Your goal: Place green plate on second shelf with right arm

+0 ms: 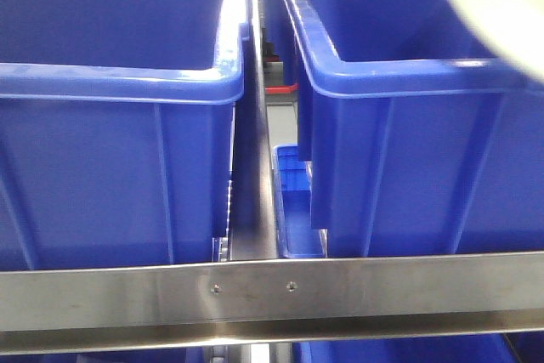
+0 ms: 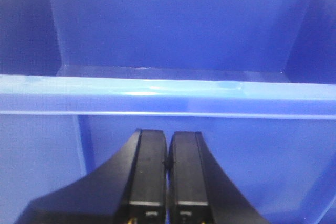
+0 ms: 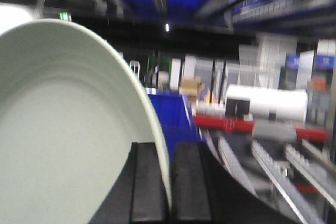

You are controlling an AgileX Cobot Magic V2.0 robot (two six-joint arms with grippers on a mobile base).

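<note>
Right wrist-mounted view: green plate [image 3: 68, 129] is noted clamped by its rim between the nearly closed jaws of the right gripper [image 3: 167, 153], disc on edge and spread to their left, high by a blue bin [image 1: 408, 176]; left gripper [image 2: 168, 140] pressed together, empty.

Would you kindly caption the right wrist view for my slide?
Right gripper shut on the rim of the green plate, blurred shelving beyond.

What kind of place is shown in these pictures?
Probably a warehouse or storeroom: large blue plastic bins sit behind a steel shelf rail, and blurred roller racks show beyond.
</note>
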